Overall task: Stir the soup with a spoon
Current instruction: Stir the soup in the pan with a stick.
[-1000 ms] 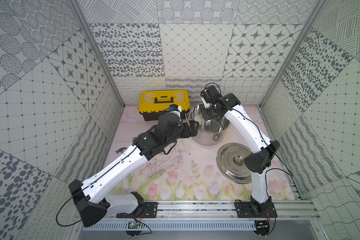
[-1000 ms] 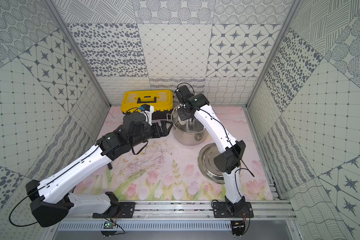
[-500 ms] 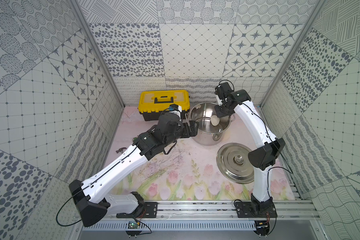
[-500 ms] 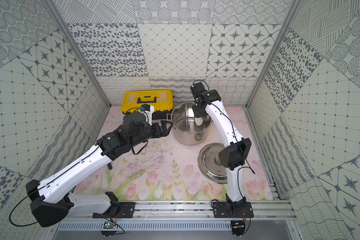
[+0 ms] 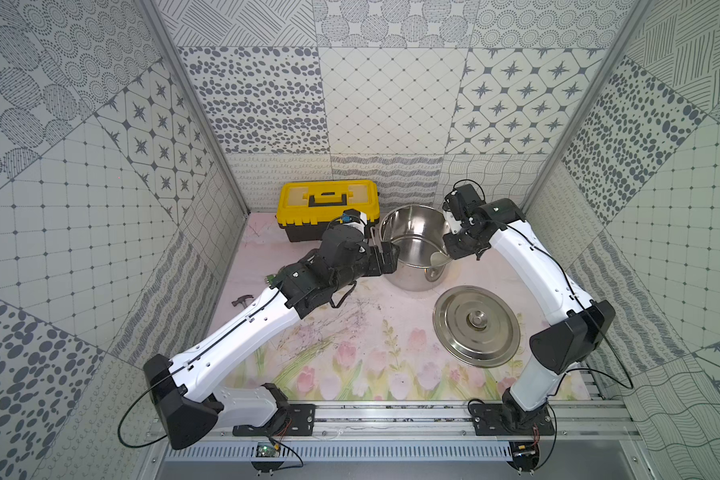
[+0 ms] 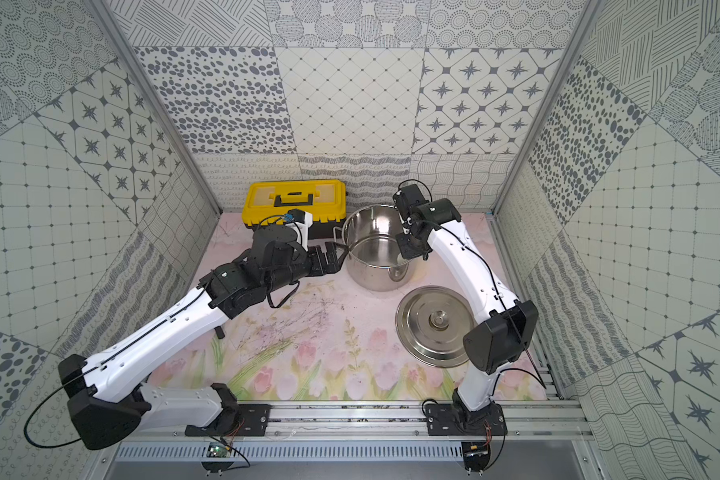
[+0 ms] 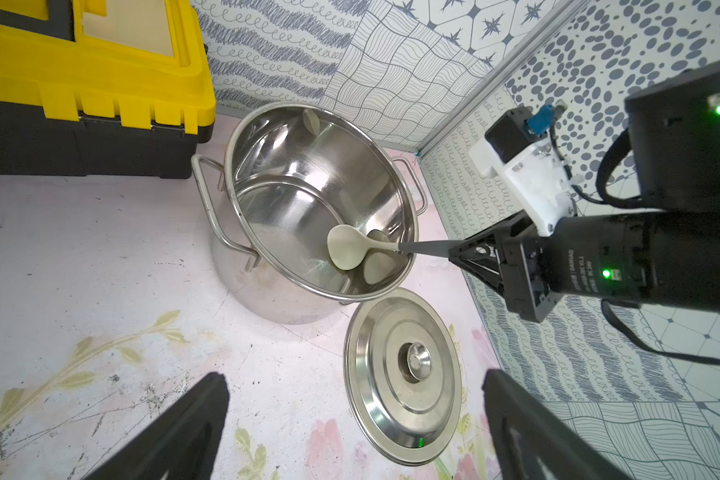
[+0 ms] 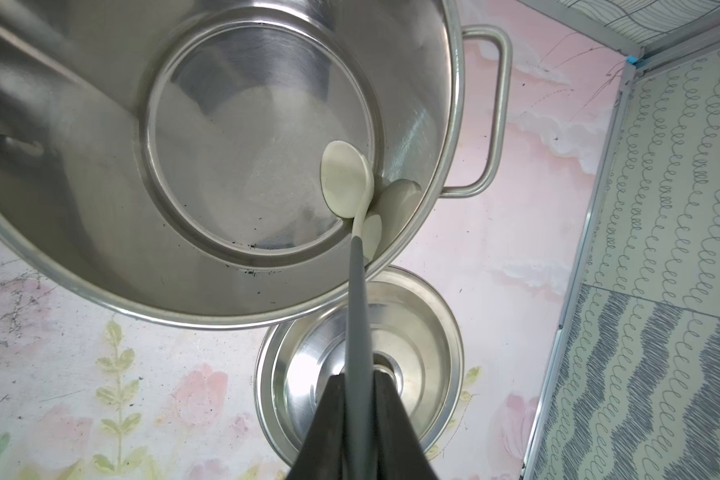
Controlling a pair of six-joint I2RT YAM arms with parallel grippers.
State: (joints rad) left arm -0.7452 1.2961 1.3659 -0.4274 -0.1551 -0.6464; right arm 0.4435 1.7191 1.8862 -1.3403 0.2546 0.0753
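Presently, stirring step in hand, by judgement.
- Lid (image 5: pixel 476 326): nearest, flat on the counter (image 5: pixel 350 332).
- Left claw (image 6: pixel 334 257): spread wide, empty, just beside the pot (image 5: pixel 406 284).
- Right claw (image 8: pixel 358 380): clenched on the grey handle of the spoon (image 8: pixel 357 266). Its cream bowl sits low inside the pot, close to the wall on the lid's side. The pot looks dry.
- Toolbox (image 5: pixel 328 208): farthest, at the back wall.

Next move calls for sweeping the bowl round the pot's floor, handle clear of the rim.
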